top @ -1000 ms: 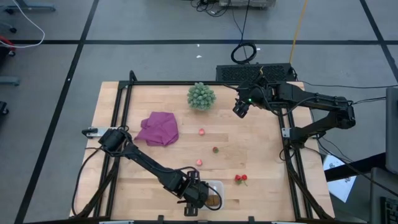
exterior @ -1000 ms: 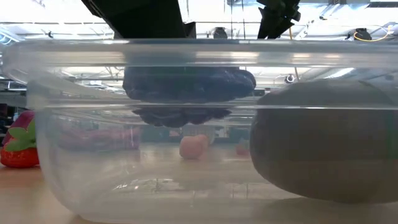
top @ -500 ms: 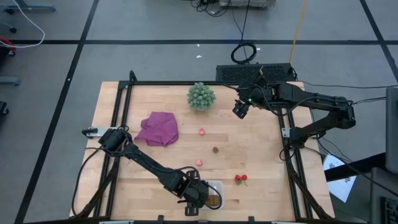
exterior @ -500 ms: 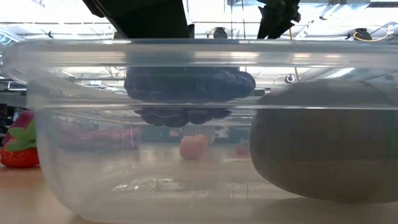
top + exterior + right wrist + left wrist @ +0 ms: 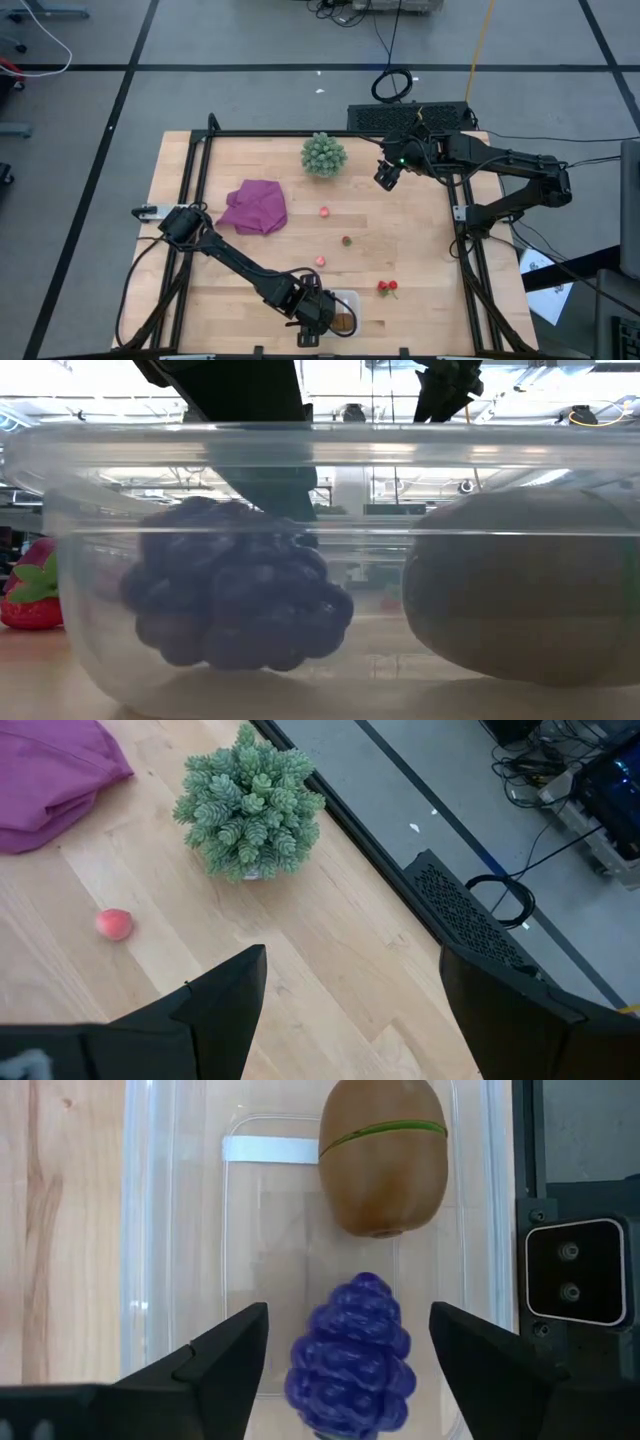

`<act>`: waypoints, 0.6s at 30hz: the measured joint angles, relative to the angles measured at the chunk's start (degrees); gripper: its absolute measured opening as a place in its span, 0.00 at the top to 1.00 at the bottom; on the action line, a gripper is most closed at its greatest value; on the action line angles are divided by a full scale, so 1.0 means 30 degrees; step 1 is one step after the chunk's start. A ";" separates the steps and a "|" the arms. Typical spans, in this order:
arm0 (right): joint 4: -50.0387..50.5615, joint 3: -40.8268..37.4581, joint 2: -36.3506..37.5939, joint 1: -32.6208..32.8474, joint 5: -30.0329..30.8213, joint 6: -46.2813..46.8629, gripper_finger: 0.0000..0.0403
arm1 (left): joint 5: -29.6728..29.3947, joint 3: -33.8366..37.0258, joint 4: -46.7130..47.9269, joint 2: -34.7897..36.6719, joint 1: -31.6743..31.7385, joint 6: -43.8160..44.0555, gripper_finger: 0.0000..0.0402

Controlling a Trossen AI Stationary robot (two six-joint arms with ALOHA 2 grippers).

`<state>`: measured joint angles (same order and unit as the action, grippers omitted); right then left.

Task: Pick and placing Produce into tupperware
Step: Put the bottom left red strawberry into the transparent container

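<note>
The grape cluster (image 5: 238, 600), held up at the tupperware (image 5: 60, 490) rim a moment ago, now lies on its floor, free of the left tool (image 5: 345, 1345), whose fingers stand apart.

No readable text, labels, brands or numbers anywhere.

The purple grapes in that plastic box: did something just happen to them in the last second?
Yes. The grapes were hanging up at the rim of the plastic box, held by the left gripper. Its fingers are now open and the grapes have dropped to the bottom, beside the kiwi. The right gripper, the berries on the table and the kiwi have not moved.
</note>
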<state>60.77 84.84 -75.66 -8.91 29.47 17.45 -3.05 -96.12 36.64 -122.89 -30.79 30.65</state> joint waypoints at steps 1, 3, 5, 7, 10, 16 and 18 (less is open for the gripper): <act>0.0000 0.0000 0.0000 0.0000 0.0000 -0.0007 0.28 | 0.0000 0.0000 -0.0014 0.0000 0.0000 -0.0041 0.29; -0.0007 0.0000 0.0000 0.0000 0.0000 -0.0028 0.28 | 0.0000 0.0000 -0.0043 0.0000 0.0000 -0.0266 0.30; 0.0000 0.0000 0.0000 0.0000 0.0002 -0.0029 0.28 | -0.0007 0.0000 -0.0133 0.0005 0.0020 -0.0712 0.30; -0.0007 0.0000 0.0000 0.0000 0.0007 -0.0036 0.28 | -0.0007 -0.0007 -0.0240 0.0044 0.0074 -0.1054 0.31; -0.0006 0.0000 0.0000 0.0000 0.0035 -0.0036 0.28 | -0.0037 -0.0012 -0.0252 0.0432 0.0103 -0.1438 0.32; -0.0007 0.0000 0.0015 0.0000 0.0080 -0.0036 0.28 | -0.1332 -0.0032 0.0614 0.2151 -0.0030 -0.2180 0.32; -0.0002 0.0000 0.0015 0.0000 0.0080 -0.0036 0.28 | -0.1864 -0.0050 0.1485 0.2831 -0.0130 -0.1982 0.32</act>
<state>60.77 84.84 -75.61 -8.91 29.71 17.34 -8.64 -96.27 41.10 -114.40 -31.18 24.71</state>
